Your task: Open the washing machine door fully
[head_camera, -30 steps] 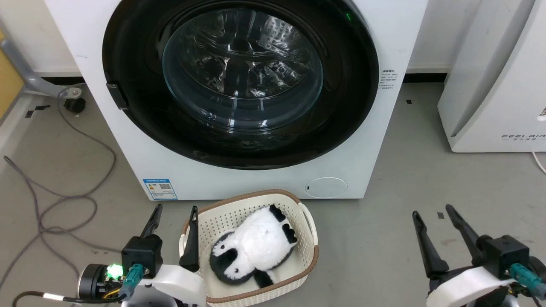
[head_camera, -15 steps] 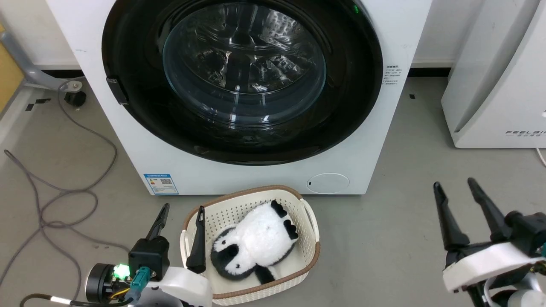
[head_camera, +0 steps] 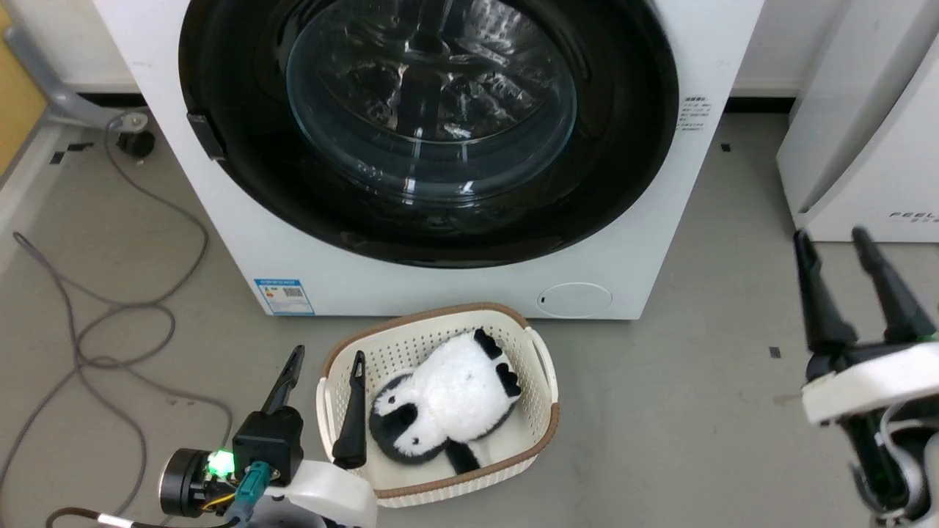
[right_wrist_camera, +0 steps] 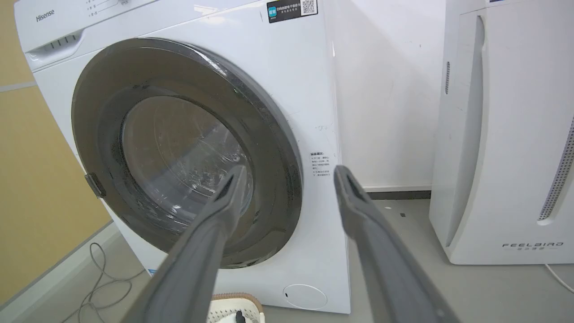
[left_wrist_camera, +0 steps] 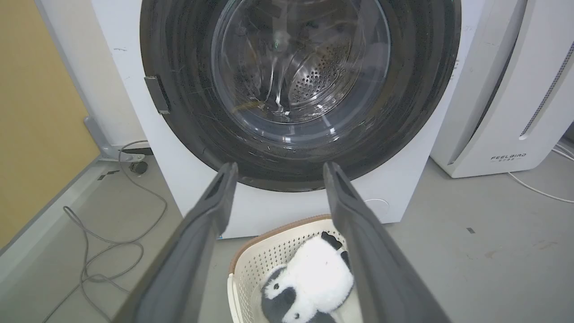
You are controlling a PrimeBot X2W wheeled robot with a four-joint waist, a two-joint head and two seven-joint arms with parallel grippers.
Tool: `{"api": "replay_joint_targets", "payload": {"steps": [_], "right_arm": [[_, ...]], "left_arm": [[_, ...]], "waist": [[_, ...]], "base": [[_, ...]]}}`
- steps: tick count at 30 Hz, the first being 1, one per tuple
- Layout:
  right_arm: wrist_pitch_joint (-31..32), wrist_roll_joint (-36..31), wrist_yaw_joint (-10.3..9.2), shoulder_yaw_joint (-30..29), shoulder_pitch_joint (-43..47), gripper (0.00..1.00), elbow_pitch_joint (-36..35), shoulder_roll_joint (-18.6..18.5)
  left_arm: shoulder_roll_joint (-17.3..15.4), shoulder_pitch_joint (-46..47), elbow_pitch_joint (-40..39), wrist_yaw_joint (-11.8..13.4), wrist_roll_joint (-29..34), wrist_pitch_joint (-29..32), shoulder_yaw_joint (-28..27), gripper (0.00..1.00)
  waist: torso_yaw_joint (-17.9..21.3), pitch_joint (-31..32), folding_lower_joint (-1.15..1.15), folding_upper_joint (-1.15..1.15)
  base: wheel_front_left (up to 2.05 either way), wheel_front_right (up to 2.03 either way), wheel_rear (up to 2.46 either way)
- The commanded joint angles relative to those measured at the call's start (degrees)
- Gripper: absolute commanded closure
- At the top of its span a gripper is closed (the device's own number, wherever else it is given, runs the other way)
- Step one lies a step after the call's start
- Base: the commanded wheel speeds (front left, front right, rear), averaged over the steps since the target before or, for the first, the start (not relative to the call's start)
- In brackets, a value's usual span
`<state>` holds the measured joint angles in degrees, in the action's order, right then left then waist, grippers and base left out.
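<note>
The washing machine (head_camera: 469,286) stands ahead, white, with its round glossy black washing machine door (head_camera: 616,191) lying flush against the front, glass bowl at its centre. The same door (left_wrist_camera: 188,103) (right_wrist_camera: 273,148) fills much of both wrist views. A small dark tab (head_camera: 204,136) sits on the door's left rim. My left gripper (head_camera: 326,359) is open, low over the left rim of a basket. My right gripper (head_camera: 832,242) is open, raised at the right, apart from the machine's right side.
A cream basket (head_camera: 539,436) with a black-and-white plush toy (head_camera: 447,403) sits on the floor before the machine. A white FEELBAIR appliance (head_camera: 866,147) stands right. Grey cables (head_camera: 110,323) loop on the floor at left, near a grey leg with a caster (head_camera: 136,143).
My right gripper has risen and moved right, toward the space beside the machine. The camera has shifted, so the whole scene sits slightly higher and to the right. The door stays flush.
</note>
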<state>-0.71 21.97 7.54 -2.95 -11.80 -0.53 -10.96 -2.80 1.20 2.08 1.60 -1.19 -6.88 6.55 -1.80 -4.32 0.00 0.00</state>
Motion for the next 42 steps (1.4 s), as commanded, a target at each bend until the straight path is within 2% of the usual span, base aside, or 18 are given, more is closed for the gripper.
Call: {"api": "replay_joint_targets", "payload": {"steps": [1, 4, 5, 6, 7, 21, 42], "right_arm": [[0.3, 1.2, -0.03, -0.3, -1.6, 0.0, 0.1, -0.6], [1.0, 3.3, -0.03, -0.9, -3.8, 0.0, 0.7, -1.0], [1.2, 4.0, -0.03, -1.1, -4.5, 0.4, 1.0, -1.1], [1.5, 4.7, -0.03, -1.3, -5.3, 0.88, 1.3, -1.3], [1.9, 5.4, -0.03, -1.5, -6.1, 1.0, 1.6, -1.4], [8.9, 15.1, -0.04, -5.5, -20.2, 1.0, 11.0, -2.0], [23.2, 23.1, -0.04, -11.1, -46.0, 1.0, 34.3, -5.1]], "left_arm": [[0.0, 0.8, 0.1, 0.3, -0.2, -0.5, 0.3, 0.0], [0.0, 1.1, 0.0, 0.5, -0.3, -0.9, 0.7, 0.0], [0.0, 1.3, 0.0, 0.5, -0.3, -1.0, 0.9, 0.0], [0.0, 1.4, 0.0, 0.6, -0.3, -1.1, 1.0, 0.0], [0.0, 1.6, -0.1, 0.7, -0.3, -1.2, 1.2, 0.0], [-0.1, 3.7, -0.4, 1.6, -0.8, -2.9, 3.7, 0.0], [-0.1, 6.7, -0.4, 3.2, -1.9, -5.4, 7.7, 0.0]], "waist": [[-0.3, -0.4, 0.0, 0.0], [-0.7, -1.3, 0.0, 0.0], [-0.9, -1.7, 0.0, 0.0], [-1.0, -2.0, 0.0, 0.0], [-1.2, -2.3, 0.0, 0.0], [-3.5, -7.0, 0.0, 0.0], [-7.7, -13.2, 0.0, 0.0]], "base": [[0.0, 0.0, 0.0], [0.0, 0.0, 0.0], [0.0, 0.0, 0.0], [0.0, 0.0, 0.0], [0.0, 0.0, 0.0], [0.0, 0.0, 0.0], [0.0, 0.0, 0.0]]}}
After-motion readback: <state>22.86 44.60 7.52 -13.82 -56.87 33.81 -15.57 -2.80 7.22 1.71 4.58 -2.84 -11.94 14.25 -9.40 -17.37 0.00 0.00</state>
